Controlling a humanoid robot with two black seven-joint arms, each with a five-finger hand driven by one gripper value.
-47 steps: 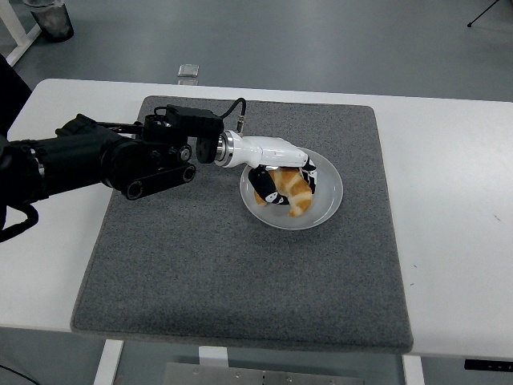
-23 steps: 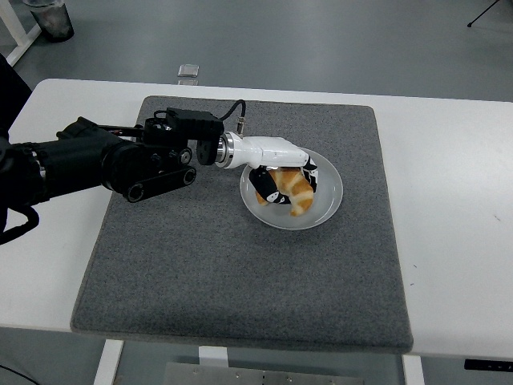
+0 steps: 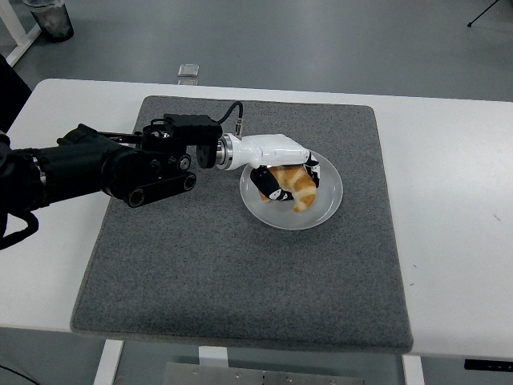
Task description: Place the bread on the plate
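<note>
A golden-brown piece of bread [image 3: 298,187] is in my left hand [image 3: 284,178] over the pale round plate [image 3: 325,210], which sits on the grey mat right of centre. The hand's white back covers the bread from above, and its black-and-white fingers [image 3: 267,183] are on both sides of the bread. The bread hangs tilted, its lower tip just above the plate or touching it; I cannot tell which. My left arm [image 3: 120,164] reaches in from the left edge. The right arm is out of view.
The large grey mat [image 3: 240,289] covers most of the white table [image 3: 449,208]. A small grey object [image 3: 189,72] lies on the floor beyond the table's far edge. A dark bin [image 3: 50,18] stands at the top left.
My left hand has shifted a little at about the same height and begun to open.
</note>
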